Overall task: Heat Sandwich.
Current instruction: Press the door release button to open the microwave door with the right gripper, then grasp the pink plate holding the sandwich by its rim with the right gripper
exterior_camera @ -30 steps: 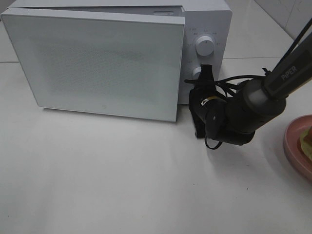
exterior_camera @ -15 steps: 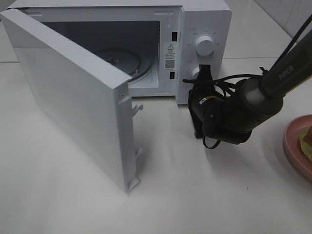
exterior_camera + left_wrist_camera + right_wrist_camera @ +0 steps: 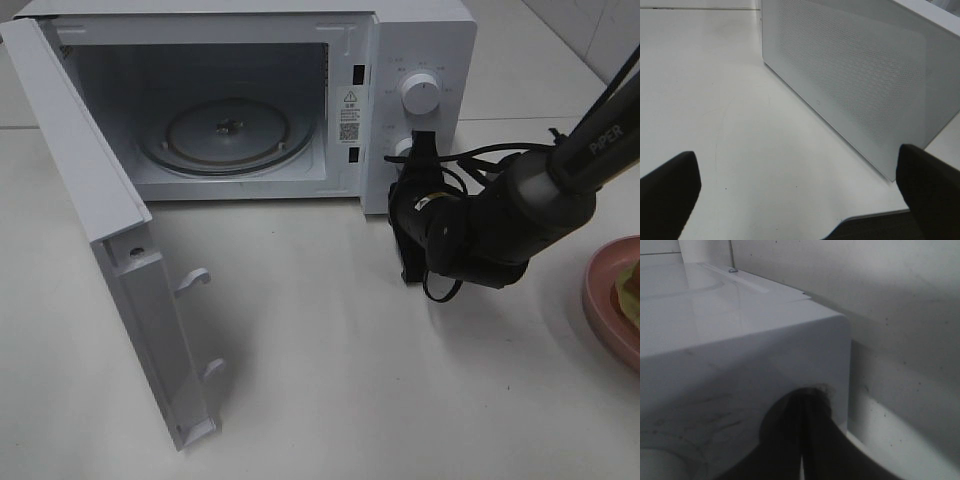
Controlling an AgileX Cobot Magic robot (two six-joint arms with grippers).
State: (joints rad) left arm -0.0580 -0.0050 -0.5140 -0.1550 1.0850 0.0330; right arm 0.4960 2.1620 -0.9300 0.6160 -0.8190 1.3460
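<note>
White box-shaped microwave oven (image 3: 420, 40), upper frame, had a white round knob (image 3: 418, 95). Its open white door (image 3: 855, 75) showed a fine grey dot mesh. The round glass turntable (image 3: 225, 135) was greyish. The glossy black robot arm (image 3: 520, 220) bore white lettering. At right edge: round pink plate (image 3: 600, 295) and pale tan sandwich (image 3: 632, 285). The smooth tabletop (image 3: 330, 380) was white.

Left end effector (image 3: 799, 192) spread, right one (image 3: 421, 146) closed.

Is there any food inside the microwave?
No, the microwave has its door wide open, and only the bare glass turntable sits inside.
</note>
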